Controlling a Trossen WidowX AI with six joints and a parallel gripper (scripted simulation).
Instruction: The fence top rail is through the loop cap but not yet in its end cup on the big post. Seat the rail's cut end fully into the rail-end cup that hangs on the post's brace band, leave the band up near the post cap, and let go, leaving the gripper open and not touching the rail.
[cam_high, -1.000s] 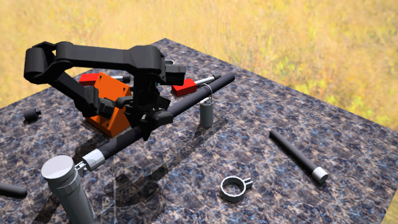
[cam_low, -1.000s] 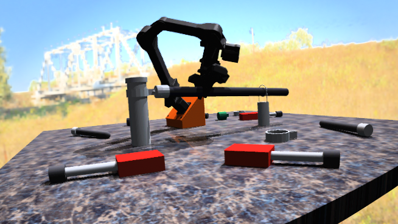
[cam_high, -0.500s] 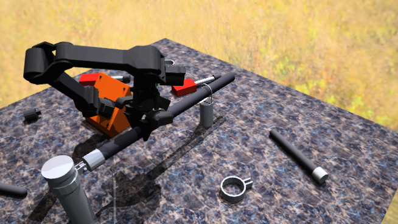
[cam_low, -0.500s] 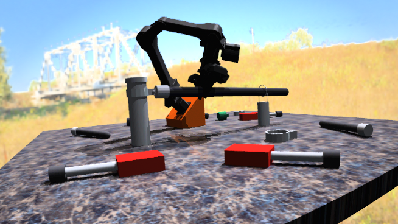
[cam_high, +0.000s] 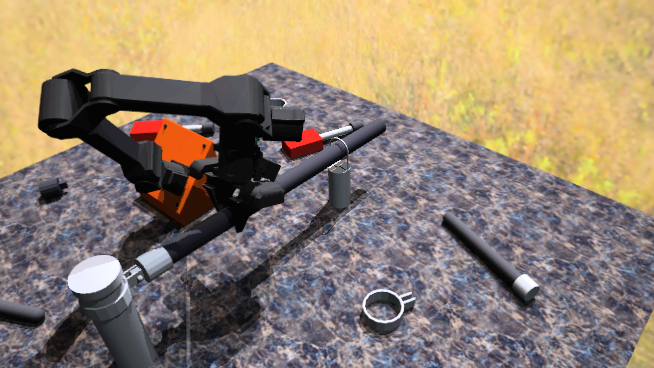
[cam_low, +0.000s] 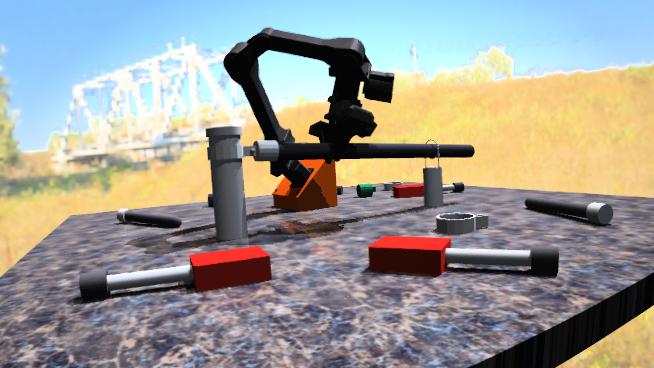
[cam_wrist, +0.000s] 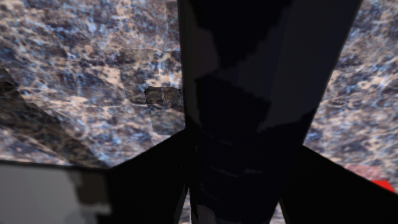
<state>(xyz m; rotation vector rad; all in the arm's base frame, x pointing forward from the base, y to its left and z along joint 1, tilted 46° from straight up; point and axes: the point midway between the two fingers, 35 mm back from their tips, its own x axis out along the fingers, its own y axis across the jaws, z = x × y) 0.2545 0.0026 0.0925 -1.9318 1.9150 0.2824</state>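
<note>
Black fingers (cam_high: 245, 202) (cam_low: 340, 142) closed on one dark rail (cam_high: 312, 167) (cam_low: 390, 150) (cam_wrist: 250, 75) — two upright posts (cam_high: 125, 330) (cam_low: 229, 200), one loop (cam_high: 347, 150) (cam_low: 438, 152), one cup (cam_high: 154, 263) (cam_low: 266, 150) around rail's end

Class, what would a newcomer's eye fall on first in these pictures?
Probably the black arm, arching over the table from its bright orange base, its fingers shut on a long dark rail. Next, perhaps, the two red blocks at the front of the exterior view, and the tall grey post at the rail's cupped end.
</note>
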